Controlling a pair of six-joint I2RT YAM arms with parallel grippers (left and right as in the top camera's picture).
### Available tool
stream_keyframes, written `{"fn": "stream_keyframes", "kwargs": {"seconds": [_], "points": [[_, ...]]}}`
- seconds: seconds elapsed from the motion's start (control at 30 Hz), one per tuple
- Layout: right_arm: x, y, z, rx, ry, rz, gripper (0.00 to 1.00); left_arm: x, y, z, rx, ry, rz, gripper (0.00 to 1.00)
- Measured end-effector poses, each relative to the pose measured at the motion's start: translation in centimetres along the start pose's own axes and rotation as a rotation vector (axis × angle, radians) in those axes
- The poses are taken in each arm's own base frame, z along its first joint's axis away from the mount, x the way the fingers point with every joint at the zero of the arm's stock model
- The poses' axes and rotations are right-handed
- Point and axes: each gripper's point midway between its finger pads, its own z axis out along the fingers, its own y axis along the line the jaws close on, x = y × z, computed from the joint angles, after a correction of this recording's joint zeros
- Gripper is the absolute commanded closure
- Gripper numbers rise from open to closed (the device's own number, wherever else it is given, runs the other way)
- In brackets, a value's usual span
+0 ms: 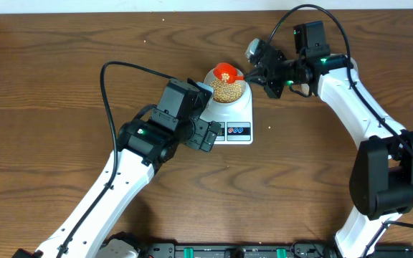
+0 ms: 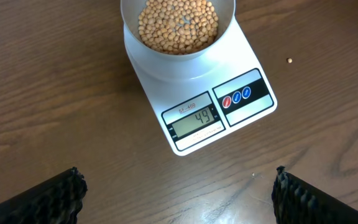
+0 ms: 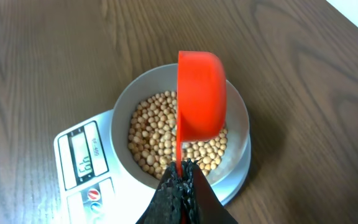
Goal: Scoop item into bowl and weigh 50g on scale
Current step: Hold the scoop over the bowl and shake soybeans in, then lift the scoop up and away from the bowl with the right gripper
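Observation:
The white scale [image 1: 235, 115] stands at the table's middle with the white bowl [image 1: 229, 97] on it, partly filled with beige beans [image 1: 228, 91]. In the left wrist view the scale [image 2: 194, 93] shows 49 on its display [image 2: 194, 118]; the bowl [image 2: 178, 55] and beans [image 2: 178, 25] sit above it. My right gripper [image 1: 259, 74] is shut on the handle of an orange-red scoop [image 1: 226, 72], held tipped on its side over the bowl. In the right wrist view the scoop [image 3: 201, 93] hangs above the beans [image 3: 157, 134], gripper [image 3: 182, 171] below. My left gripper [image 2: 178, 193] is open and empty, near the scale's front.
A single loose bean [image 2: 289, 60] lies on the wooden table right of the scale. Another small speck [image 1: 269, 129] lies in front of the scale in the overhead view. Both arms reach in from the front edge.

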Motion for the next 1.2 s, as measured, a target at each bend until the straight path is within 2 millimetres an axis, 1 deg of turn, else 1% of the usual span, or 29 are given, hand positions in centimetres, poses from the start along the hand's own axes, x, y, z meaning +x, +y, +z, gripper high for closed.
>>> {"fn": "stream_keyframes", "kwargs": {"seconds": [0.27, 0.53, 0.7, 0.8, 1.0, 1.2], "points": [[-0.1, -0.2, 0.1, 0.010, 0.000, -0.021, 0.99, 0.0, 0.0, 0.0, 0.000, 0.000, 0.000, 0.02], [-1.1, 1.2, 0.0, -0.073, -0.054, 0.123, 0.99, 0.0, 0.0, 0.0, 0.000, 0.000, 0.000, 0.02], [-1.4, 1.8, -0.3, -0.115, -0.080, 0.202, 0.99, 0.0, 0.0, 0.0, 0.000, 0.000, 0.000, 0.02], [-1.5, 1.7, -0.8, -0.137, -0.101, 0.235, 0.99, 0.0, 0.0, 0.0, 0.000, 0.000, 0.000, 0.02], [-1.4, 1.1, -1.8, -0.146, -0.130, 0.286, 0.99, 0.0, 0.0, 0.0, 0.000, 0.000, 0.000, 0.02], [-1.6, 1.2, -1.8, -0.158, -0.137, 0.296, 0.99, 0.0, 0.0, 0.0, 0.000, 0.000, 0.000, 0.02]]}}
